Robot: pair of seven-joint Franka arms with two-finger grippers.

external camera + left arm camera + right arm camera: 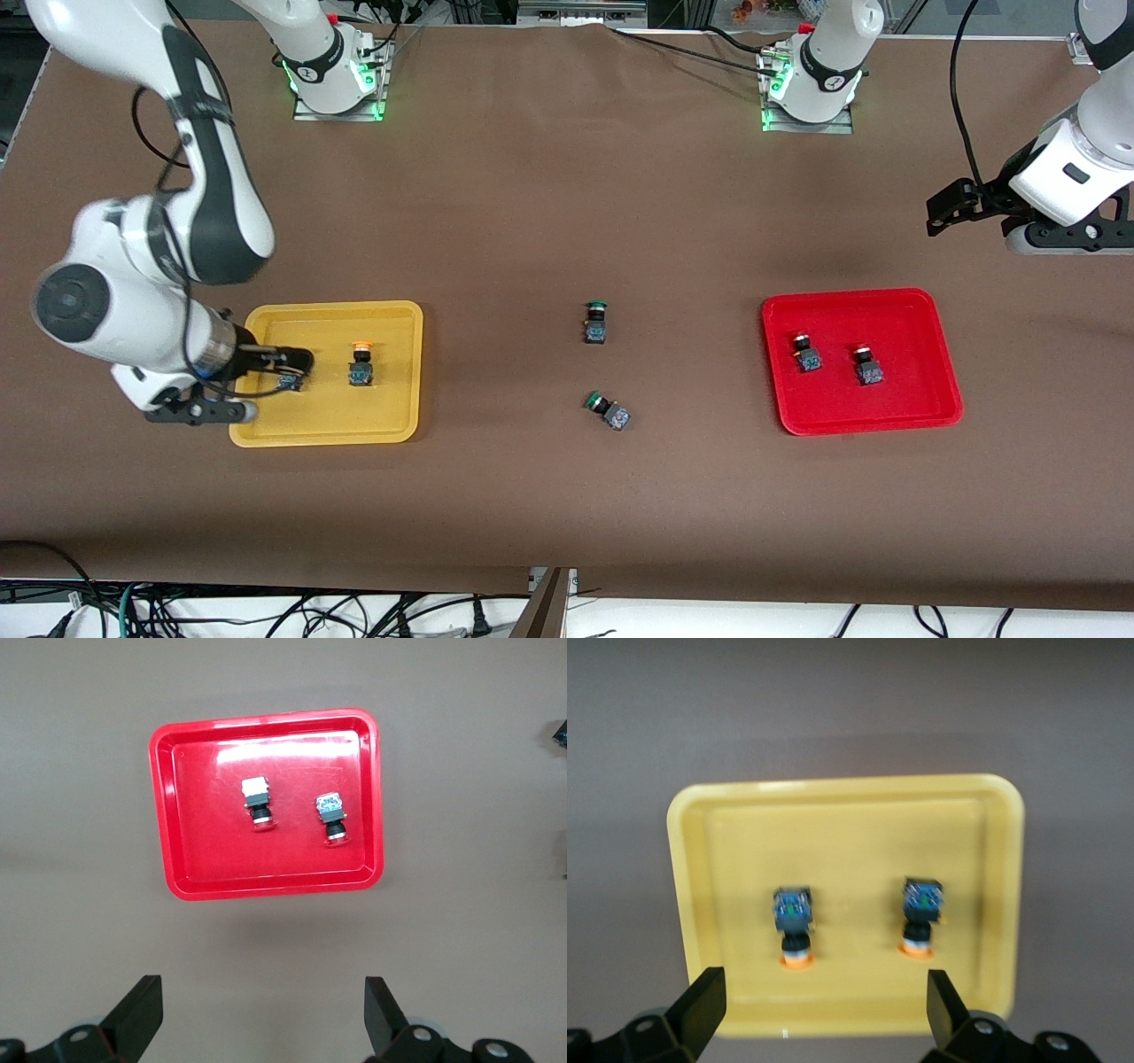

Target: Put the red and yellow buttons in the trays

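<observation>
The yellow tray (390, 399) holds two yellow buttons, one in plain sight (361, 365) and one partly hidden under my right wrist (289, 382). The right wrist view shows the tray (850, 842) and both buttons (793, 926) (921, 912). My right gripper (202, 413) (824, 1014) is open and empty, above the tray's rim. The red tray (912, 337) (266, 719) holds two red buttons (806, 353) (868, 365), also in the left wrist view (257, 802) (332, 818). My left gripper (1063, 241) (263, 1014) is open and empty, over bare table at the left arm's end.
Two green-capped switches lie on the brown table between the trays, one pointing straight back and one slanted nearer the front camera (608, 410). Cables run along the table's front edge and near the arm bases.
</observation>
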